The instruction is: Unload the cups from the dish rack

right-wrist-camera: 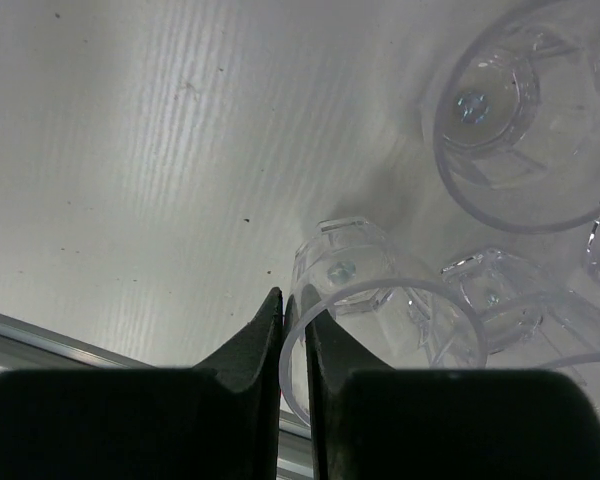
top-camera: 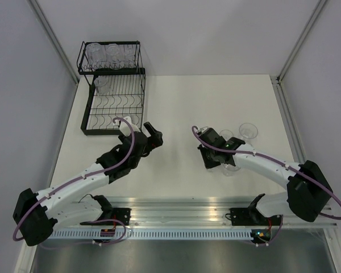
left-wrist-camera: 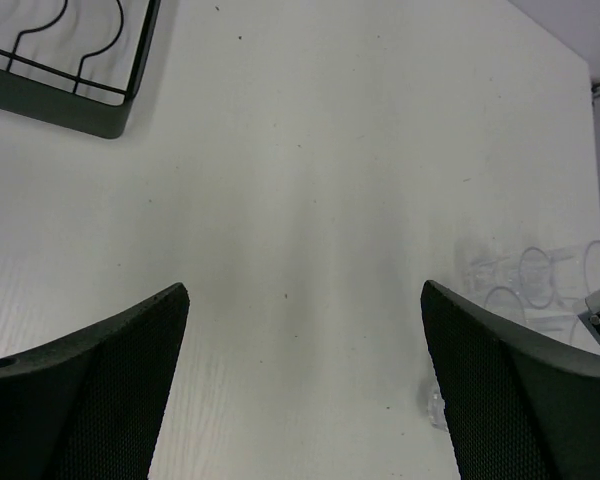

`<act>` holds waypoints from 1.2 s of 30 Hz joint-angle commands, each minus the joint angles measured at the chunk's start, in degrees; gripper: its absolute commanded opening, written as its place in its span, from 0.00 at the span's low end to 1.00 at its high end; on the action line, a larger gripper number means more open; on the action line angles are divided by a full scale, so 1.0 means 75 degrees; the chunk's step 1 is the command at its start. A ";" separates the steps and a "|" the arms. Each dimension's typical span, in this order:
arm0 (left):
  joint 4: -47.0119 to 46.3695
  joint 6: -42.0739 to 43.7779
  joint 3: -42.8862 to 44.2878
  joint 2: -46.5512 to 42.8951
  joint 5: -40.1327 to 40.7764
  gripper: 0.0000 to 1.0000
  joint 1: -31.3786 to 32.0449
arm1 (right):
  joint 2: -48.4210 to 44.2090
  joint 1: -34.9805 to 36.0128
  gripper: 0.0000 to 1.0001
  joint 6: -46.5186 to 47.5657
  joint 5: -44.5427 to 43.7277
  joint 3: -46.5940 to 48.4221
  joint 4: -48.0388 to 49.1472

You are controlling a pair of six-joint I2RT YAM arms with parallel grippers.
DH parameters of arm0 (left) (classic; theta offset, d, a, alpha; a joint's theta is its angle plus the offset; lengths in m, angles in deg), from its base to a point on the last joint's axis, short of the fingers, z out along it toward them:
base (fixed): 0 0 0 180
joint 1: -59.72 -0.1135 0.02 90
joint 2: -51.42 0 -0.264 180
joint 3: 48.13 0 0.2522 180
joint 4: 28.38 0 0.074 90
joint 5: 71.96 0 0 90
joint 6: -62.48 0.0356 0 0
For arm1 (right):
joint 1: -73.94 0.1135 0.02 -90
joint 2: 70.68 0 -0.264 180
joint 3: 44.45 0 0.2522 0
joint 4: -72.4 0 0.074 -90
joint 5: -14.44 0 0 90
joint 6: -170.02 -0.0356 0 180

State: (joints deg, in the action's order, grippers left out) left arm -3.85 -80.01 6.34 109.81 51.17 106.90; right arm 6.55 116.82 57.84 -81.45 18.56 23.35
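Note:
The black wire dish rack (top-camera: pixel 115 91) stands at the far left of the table with several clear cups (top-camera: pixel 109 52) on its top tier and one (top-camera: pixel 102 84) below. Its corner shows in the left wrist view (left-wrist-camera: pixel 100 105). My left gripper (top-camera: pixel 152 136) is open and empty over bare table, right of the rack; its fingers (left-wrist-camera: pixel 90 380) frame empty table. My right gripper (top-camera: pixel 211 159) is shut on the rim of a clear cup (right-wrist-camera: pixel 380 320), one finger inside and one outside. Other clear cups (top-camera: pixel 248 131) stand beside it on the table (right-wrist-camera: pixel 520 130).
The white table (top-camera: pixel 176 108) is bounded by grey walls and a metal rail (top-camera: pixel 176 219) at the near edge. The unloaded cups cluster at the right-centre (left-wrist-camera: pixel 540 285).

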 commanded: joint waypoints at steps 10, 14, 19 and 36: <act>0.0475 0.1478 0.0724 0.0265 0.0634 1.00 -0.0735 | 0.0554 0.0119 0.30 0.0179 -0.0293 0.0288 -0.0100; 0.0429 0.1632 0.1320 0.0488 0.0554 1.00 -0.1554 | 0.0227 0.0249 0.47 0.0319 0.0350 0.0312 0.0320; -0.0462 0.2356 0.2863 0.1468 0.0165 1.00 -0.2844 | -0.0184 0.0307 0.79 0.0413 0.1089 0.0440 0.0650; 0.0522 0.6084 0.9840 0.7061 0.0435 1.00 -0.4427 | -0.1016 0.0342 0.98 0.0214 0.1840 -0.0251 0.1482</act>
State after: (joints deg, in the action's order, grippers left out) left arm -2.82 -42.16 73.92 159.05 53.88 75.73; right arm 0.87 119.07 60.23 -68.82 17.67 32.12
